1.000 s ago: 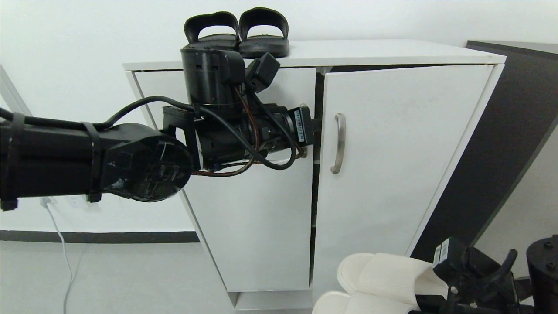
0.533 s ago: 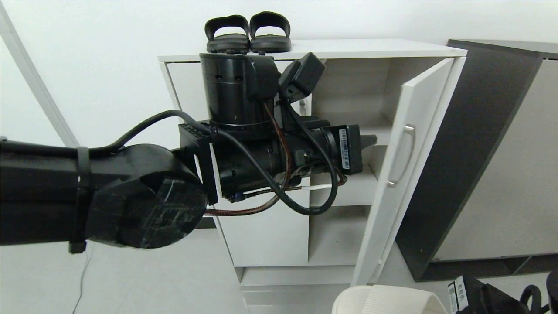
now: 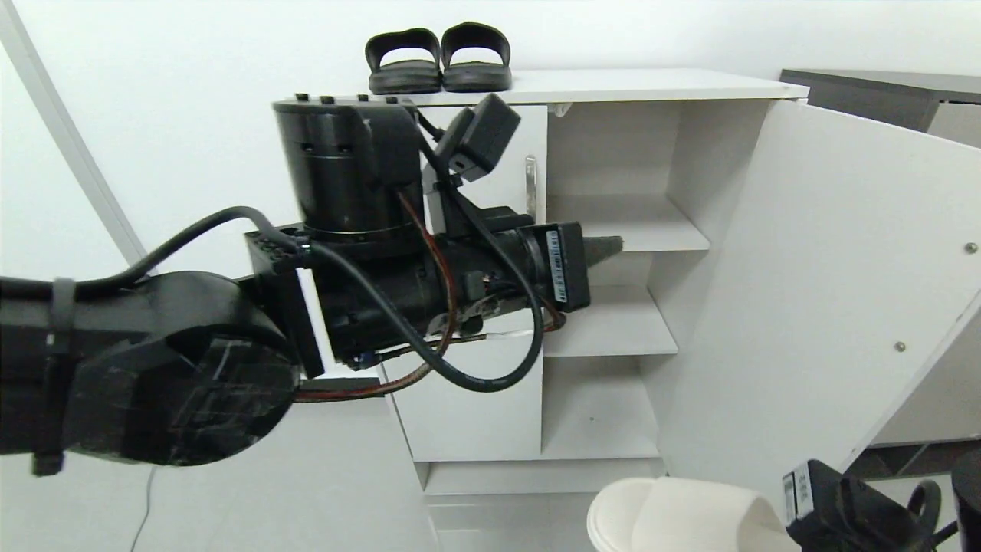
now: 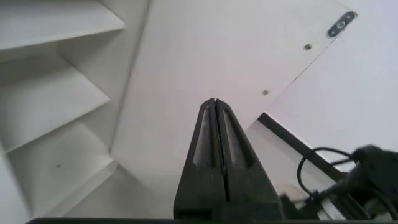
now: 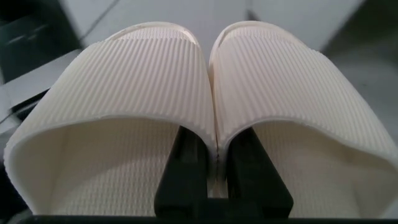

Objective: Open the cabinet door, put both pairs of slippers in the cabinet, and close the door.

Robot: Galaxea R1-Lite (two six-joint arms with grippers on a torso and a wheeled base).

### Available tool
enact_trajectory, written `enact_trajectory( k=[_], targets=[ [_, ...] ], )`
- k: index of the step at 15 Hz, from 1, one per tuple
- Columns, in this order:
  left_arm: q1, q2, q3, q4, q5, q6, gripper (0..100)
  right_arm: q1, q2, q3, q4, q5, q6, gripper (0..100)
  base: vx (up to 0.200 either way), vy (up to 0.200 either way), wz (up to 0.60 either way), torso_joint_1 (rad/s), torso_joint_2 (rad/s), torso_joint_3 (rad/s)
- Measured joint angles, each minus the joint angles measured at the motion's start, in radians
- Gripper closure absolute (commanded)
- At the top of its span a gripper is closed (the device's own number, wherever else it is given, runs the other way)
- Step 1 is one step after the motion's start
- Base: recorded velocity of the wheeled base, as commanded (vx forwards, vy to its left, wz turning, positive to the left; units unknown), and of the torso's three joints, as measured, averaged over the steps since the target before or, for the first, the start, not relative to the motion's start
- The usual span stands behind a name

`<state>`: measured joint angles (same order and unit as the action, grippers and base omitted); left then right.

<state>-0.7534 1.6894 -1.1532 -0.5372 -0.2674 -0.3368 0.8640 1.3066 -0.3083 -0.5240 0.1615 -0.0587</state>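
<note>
Head view: door [image 3: 828,307] open, my left fingers [image 3: 607,247] clenched empty by the shelves [image 3: 613,330]; right fingers [image 5: 186,177] grasping white slippers [image 5: 149,99]; black slippers [image 3: 437,57] on cabinet [image 3: 651,83] top.

Blk slippers [image 3: 429,75] on top – cabinet [image 3: 651,77]

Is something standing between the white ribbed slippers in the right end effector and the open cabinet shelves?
The shut left end effector hangs before the upper shelves of the white cabinet. The bottom compartment, nearest the white ribbed slippers, looks free; the door is swung aside.
</note>
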Motion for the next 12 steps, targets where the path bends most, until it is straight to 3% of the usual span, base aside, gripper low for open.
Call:
enact_trajectory(
  k=[4, 6, 10, 12],
  targets=[
    [0.101, -0.212, 0.209, 0.033, 0.004, 0.011, 100, -0.078, 0.134, -0.105, -0.077, -0.242, 0.104, 100, 0.000, 0.000, 0.00, 0.000, 0.00, 0.000],
    [0.170, -0.350, 0.336, 0.073, 0.039, 0.033, 100, -0.088, 0.223, -0.163, -0.154, -0.365, 0.185, 100, 0.000, 0.000, 0.00, 0.000, 0.00, 0.000],
    [0.290, -0.668, 0.567, 0.175, 0.224, 0.144, 100, -0.100, 0.417, -0.286, -0.288, -0.641, 0.269, 100, 0.000, 0.000, 0.00, 0.000, 0.00, 0.000],
    [0.337, -0.836, 0.654, 0.268, 0.335, 0.191, 100, -0.098, 0.467, -0.305, -0.307, -0.658, 0.269, 100, 0.000, 0.000, 0.00, 0.000, 0.00, 0.000]
  ],
)
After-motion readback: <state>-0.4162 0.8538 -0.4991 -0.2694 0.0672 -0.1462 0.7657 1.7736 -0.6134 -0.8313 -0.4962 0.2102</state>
